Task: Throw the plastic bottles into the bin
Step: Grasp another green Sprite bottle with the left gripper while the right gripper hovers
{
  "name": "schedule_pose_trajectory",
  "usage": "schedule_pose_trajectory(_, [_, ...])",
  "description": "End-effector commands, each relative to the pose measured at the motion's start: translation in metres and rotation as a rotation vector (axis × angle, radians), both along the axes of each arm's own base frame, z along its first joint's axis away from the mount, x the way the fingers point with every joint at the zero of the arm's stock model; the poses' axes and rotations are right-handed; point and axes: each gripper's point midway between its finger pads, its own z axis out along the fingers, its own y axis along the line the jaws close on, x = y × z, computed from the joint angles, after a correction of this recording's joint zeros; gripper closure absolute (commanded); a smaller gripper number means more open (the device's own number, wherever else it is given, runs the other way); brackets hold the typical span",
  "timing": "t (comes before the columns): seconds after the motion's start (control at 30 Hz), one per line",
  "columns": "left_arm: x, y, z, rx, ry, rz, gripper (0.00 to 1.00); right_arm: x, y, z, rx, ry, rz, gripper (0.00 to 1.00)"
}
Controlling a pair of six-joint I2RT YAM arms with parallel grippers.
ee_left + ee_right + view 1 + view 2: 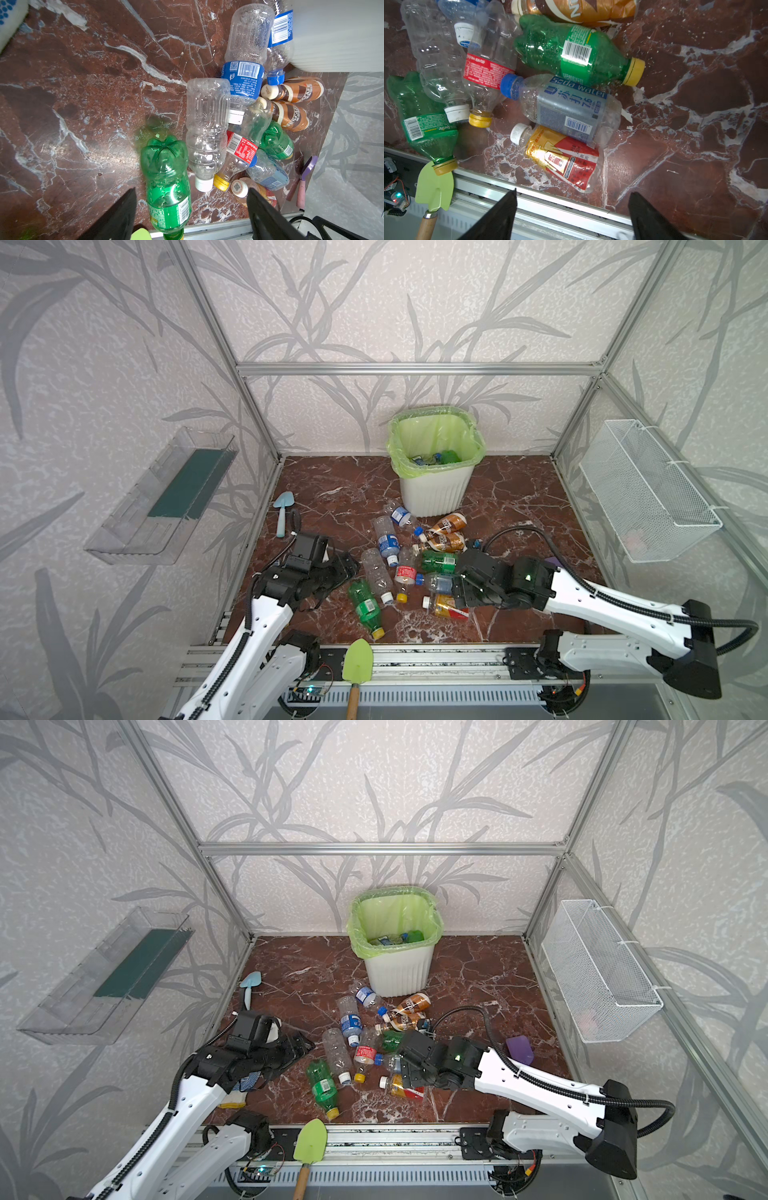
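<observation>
Right wrist view shows the right gripper (572, 209) spread wide and empty, with the red-and-gold bottle (560, 158) lying just ahead of its jaws, long axis slanted across the gap. Left gripper (191, 207) also gapes empty over the green soda bottle (166, 178). Remaining bottles lie in front of the bin (436, 485); right looks nearer, I'd guess.

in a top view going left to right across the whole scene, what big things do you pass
clear wall tray → blue spade → left hand → bin → right hand → wire basket
</observation>
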Motion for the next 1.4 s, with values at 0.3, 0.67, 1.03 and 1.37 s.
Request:
schedule_pose_trajectory(0.3, [-0.033, 0.006, -0.008, 0.068, 0.01, 0.01, 0.15, -0.004, 0.009, 0.035, 0.056, -0.134, 0.025, 0.15])
schedule_pose_trajectory(0.67, [-0.048, 0.005, -0.032, 0.09, 0.112, 0.044, 0.15, -0.001, 0.008, 0.052, 0.128, -0.228, 0.086, 0.15])
schedule_pose_trajectory(1.03, [-0.037, -0.004, -0.043, 0.161, 0.168, 0.09, 0.15, -0.001, -0.012, 0.041, 0.183, -0.177, 0.119, 0.14])
schedule_pose_trajectory(1.37, [-0.042, -0.012, -0.045, 0.212, 0.205, 0.084, 0.15, 0.004, -0.014, 0.014, 0.242, -0.008, 0.152, 0.15])
